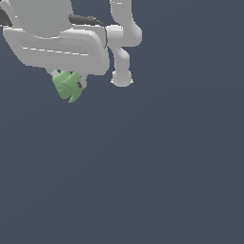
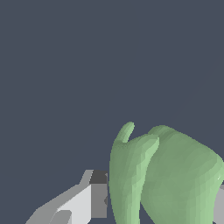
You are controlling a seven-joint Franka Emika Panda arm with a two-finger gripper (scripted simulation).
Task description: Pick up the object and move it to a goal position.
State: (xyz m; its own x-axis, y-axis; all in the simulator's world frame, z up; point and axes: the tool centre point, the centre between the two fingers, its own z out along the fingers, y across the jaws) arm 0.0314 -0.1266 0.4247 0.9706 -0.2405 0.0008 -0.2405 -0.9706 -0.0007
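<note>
The object (image 1: pixel 68 86), a small light-green lump with folded, leaf-like lobes, sits in the claw (image 1: pixel 69 82) beneath the white body of the arm (image 1: pixel 62 45), in the upper part of the exterior view toward that view's left. Its lobes hang out below the claw, and only short bits of the claw's fingers show beside it there.

In the wrist view the object (image 2: pixel 168 179) fills the space between the two fingers. One finger (image 2: pixel 94 197), white with a dark pad at its tip, lies right against the object's narrower lobe; a grey sliver of the other finger shows at the picture's edge, touching the object's broader lobe. So the claw (image 2: pixel 162 201) is pinching the object from both sides.

Behind everything lies a flat, dark blue-grey worktop (image 1: pixel 167 167). No edge or corner of it shows in either view, and whether the object touches it cannot be told.
</note>
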